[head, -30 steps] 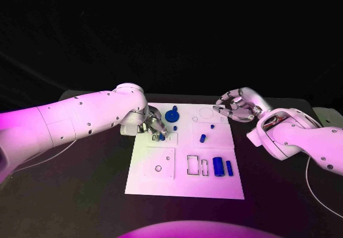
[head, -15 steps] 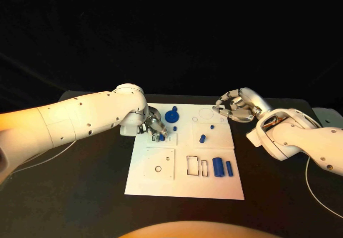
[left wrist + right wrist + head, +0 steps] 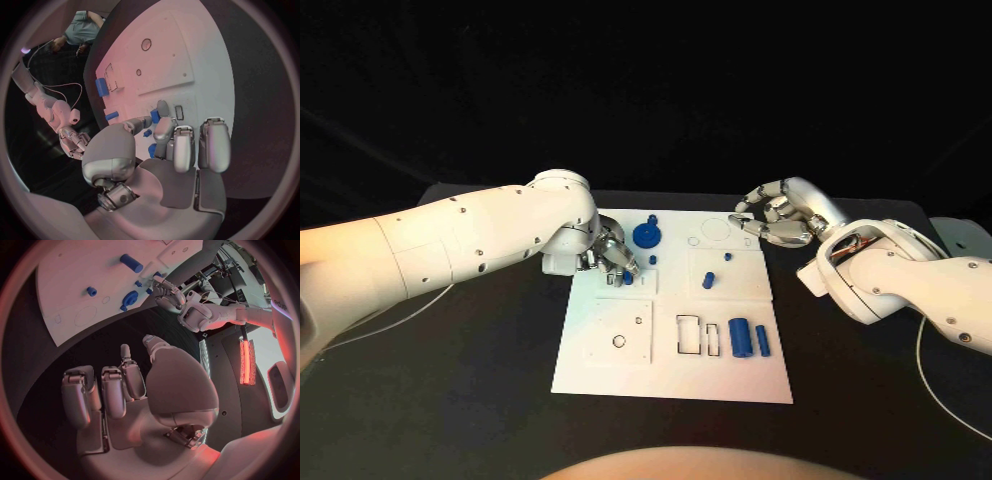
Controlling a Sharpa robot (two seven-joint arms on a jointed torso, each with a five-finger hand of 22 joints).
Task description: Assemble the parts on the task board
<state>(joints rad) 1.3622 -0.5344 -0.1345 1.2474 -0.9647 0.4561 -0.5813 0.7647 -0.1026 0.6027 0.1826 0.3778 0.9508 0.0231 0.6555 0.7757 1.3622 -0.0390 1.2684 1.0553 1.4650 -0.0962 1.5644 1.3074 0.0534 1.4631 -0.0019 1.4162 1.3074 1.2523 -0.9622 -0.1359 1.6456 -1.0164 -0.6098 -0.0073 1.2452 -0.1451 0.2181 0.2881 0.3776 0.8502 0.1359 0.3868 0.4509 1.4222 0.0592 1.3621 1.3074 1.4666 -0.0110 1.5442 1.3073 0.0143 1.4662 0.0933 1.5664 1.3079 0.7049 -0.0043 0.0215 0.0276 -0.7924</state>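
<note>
The white task board lies in the middle of the black table. My left hand is over its far left panel and pinches a small blue part between thumb and a finger, low over the board. Just beyond that hand stands a large round blue part. My right hand hovers over the board's far right corner with its fingers loosely bent and nothing in them; its palm and fingers show bare in the right wrist view.
Small blue pegs stand on the right panel. Two blue cylinders lie at the near right beside rectangular slots. A round hole sits in the near left panel. Black table surrounds the board.
</note>
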